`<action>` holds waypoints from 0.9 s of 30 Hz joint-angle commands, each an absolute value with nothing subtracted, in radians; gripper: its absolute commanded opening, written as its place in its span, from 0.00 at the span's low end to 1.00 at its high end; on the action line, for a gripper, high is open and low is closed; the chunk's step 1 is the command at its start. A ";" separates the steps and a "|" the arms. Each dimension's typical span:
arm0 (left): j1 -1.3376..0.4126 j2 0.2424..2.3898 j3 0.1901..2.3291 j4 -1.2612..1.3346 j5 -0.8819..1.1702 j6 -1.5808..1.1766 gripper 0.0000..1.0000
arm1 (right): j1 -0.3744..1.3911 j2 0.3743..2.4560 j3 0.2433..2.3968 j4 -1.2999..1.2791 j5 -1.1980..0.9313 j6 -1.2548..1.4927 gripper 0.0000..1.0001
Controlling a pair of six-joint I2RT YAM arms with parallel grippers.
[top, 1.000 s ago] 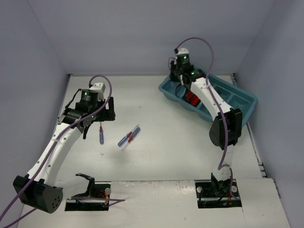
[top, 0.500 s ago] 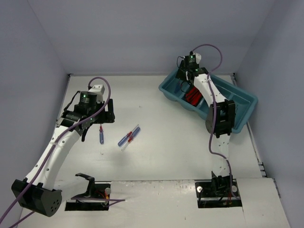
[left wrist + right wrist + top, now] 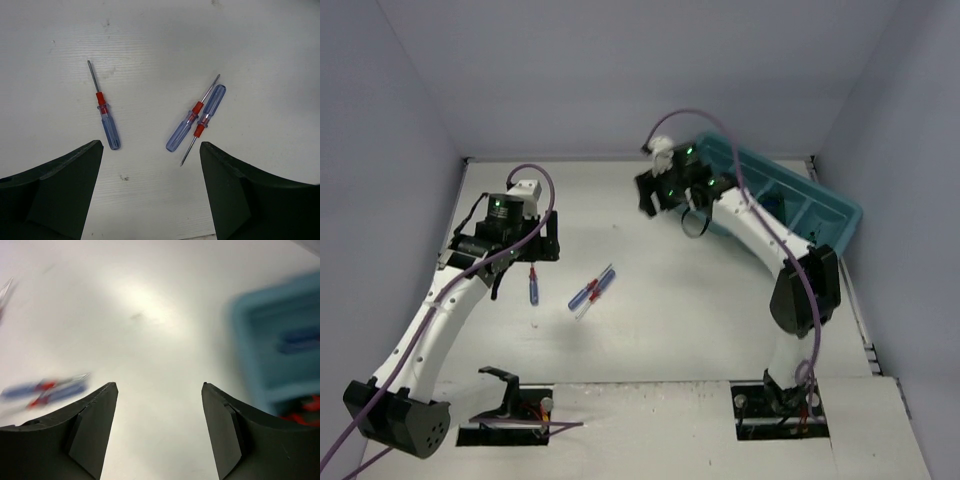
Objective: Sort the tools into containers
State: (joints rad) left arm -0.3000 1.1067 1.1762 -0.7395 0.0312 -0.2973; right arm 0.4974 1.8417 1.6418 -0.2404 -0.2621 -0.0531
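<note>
Left gripper (image 3: pixel 150 150): jaws spread wide, nothing between them, hanging above the worktop (image 3: pixel 670 300) on its left half.

Below it, in the left wrist view, lie three screwdrivers with clear blue handles, red collars and thin shafts. The lone screwdriver (image 3: pixel 105 117) lies flat with its handle end near the left finger and its tip pointing away. Well apart to its right is a pair of screwdrivers (image 3: pixel 195 120), side by side and head to tail. One tip points away and the other points back toward the arm. Whether the two touch cannot be told. From the top camera the pair sits about mid-worktop, with the lone one to its left, close under the left wrist.

Right gripper (image 3: pixel 158 387): jaws open and empty. Its wrist view is smeared with blur. From above it hangs over bare worktop, just beside the left end of the tray (image 3: pixel 825 205).

The tray is teal and set on a slant in the far right corner, partly hidden by the right arm. The blurred wrist view shows a blue shape in one compartment and red shapes in the next. Neither can be identified.
</note>
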 commanded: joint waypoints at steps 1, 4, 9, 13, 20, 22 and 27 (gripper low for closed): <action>-0.298 1.097 1.240 -0.723 -0.005 -0.264 0.76 | 0.667 1.750 1.504 -0.230 -0.413 -0.266 0.66; -0.296 1.084 1.219 -0.730 -0.016 -0.277 0.76 | 0.749 1.761 1.474 -0.232 -0.423 -0.287 0.66; -0.294 1.038 1.175 -0.751 -0.033 -0.304 0.76 | 0.866 1.821 1.480 -0.244 -0.388 -0.330 0.66; -0.292 1.003 1.156 -0.770 -0.055 -0.311 0.76 | 0.904 1.888 1.521 -0.247 -0.345 -0.351 0.67; -0.291 0.967 1.148 -0.790 -0.078 -0.321 0.76 | 0.920 1.985 1.580 -0.253 -0.321 -0.371 0.68; -0.290 0.954 1.146 -0.792 -0.089 -0.322 0.76 | 0.922 2.009 1.594 -0.255 -0.319 -0.376 0.68; -0.290 0.927 1.144 -0.803 -0.113 -0.318 0.76 | 0.923 2.049 1.607 -0.261 -0.322 -0.383 0.68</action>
State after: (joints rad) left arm -0.2989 0.9574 1.1328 -0.8089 -0.0728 -0.3065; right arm 0.9184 2.0455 1.5541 -0.2703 -0.3319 -0.3589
